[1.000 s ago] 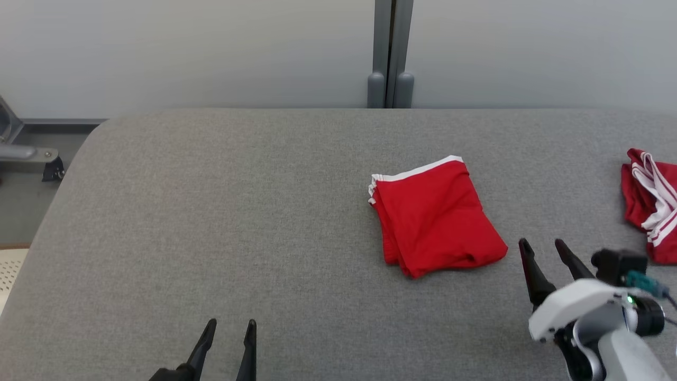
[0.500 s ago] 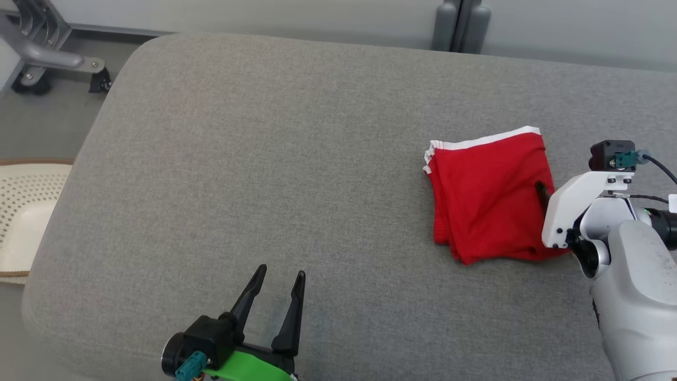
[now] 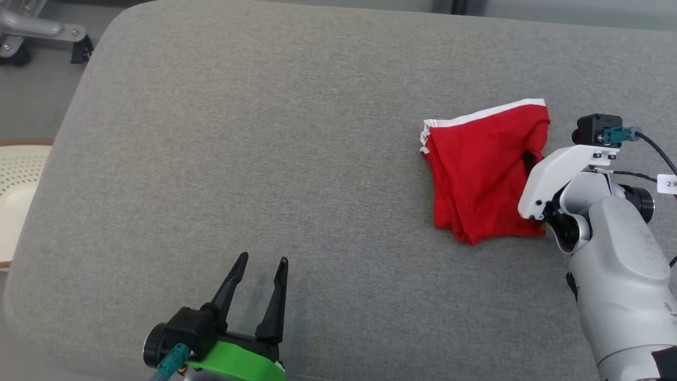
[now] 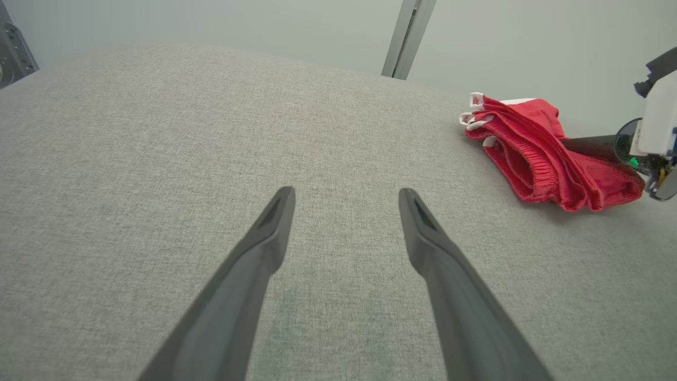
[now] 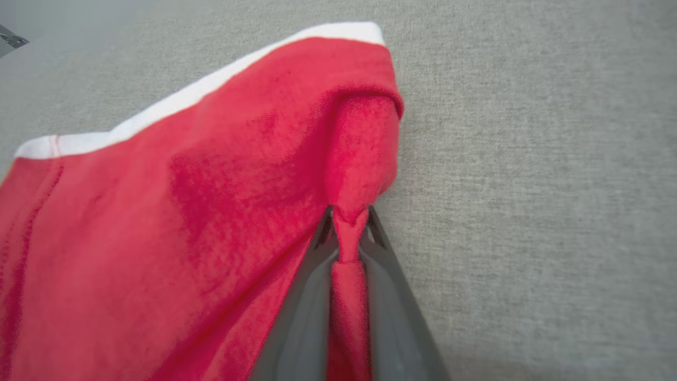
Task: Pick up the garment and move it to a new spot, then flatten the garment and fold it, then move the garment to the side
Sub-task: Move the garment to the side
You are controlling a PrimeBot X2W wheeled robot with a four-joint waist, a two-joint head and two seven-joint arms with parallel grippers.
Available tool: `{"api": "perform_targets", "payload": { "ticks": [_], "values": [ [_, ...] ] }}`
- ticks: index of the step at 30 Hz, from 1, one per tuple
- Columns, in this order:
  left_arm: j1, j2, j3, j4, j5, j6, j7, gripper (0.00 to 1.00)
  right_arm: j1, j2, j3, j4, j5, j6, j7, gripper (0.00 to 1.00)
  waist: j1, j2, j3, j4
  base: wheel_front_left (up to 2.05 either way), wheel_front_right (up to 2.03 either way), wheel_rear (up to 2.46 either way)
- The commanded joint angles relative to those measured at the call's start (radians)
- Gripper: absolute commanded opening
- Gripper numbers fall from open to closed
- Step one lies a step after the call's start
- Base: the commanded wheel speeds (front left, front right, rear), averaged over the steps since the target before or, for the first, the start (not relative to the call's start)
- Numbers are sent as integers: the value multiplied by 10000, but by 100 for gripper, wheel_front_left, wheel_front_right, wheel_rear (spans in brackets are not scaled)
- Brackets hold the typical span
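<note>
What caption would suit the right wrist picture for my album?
Right gripper pinching a fold of the red garment on the grey cushion.

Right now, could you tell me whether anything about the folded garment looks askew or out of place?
The red garment is pinched at its right edge into a raised ridge by the right gripper, leaving that side of the fold askew. Otherwise nothing stands out.

Tips of right tool (image 3: 530,160) behind garment (image 3: 476,174)
</note>
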Motion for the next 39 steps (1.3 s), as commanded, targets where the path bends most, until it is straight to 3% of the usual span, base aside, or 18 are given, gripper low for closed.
{"api": "perform_targets", "payload": {
  "ticks": [1, 6, 13, 23, 29, 30, 31, 39],
  "values": [
    [-78, 121, 74, -50, 39, -33, -30, 100, -186, -241, 3, -226, 122, -23, -132, 0, 0, 0, -165, -1352, 0, 0, 0],
    [-39, 279, 171, -275, 41, -34, -30, 100, -354, -670, -101, -1101, 316, -20, -148, 0, 0, 0, -61, -2916, 0, 0, 0],
    [-434, 681, -119, -599, -127, -34, -30, 100, -449, -1121, -968, -2131, -84, -20, 97, 0, 0, 0, 494, -4029, 0, 0, 0],
    [-858, 1294, 197, -845, -522, -34, -30, 100, -1296, -1200, -2504, -2705, -1164, -19, 294, 0, 0, 0, 1257, -3551, 0, 0, 0],
    [-640, 1374, 449, -788, -669, -34, -30, 100, -1828, -1652, -3016, -2655, -1957, -20, 960, 0, 0, 0, 1435, -3217, 0, 0, 0],
    [-604, 1355, 459, -820, -668, -34, -30, 100, -1797, -1816, -2977, -2685, -2238, -20, 1037, 38, 0, 0, 1444, -3199, 0, 0, 0],
    [-579, 1324, 462, -846, -705, -34, -30, 100, -1742, -1969, -2883, -2711, -2457, -20, 1110, 100, 0, 0, 1452, -3194, 0, 0, 0],
    [-376, 1199, 193, -991, -859, -34, -30, 100, -1280, -2935, -2068, -3160, -3365, -20, 174, 100, 0, 0, 1069, -3174, 0, 0, 0]
  ]
}}
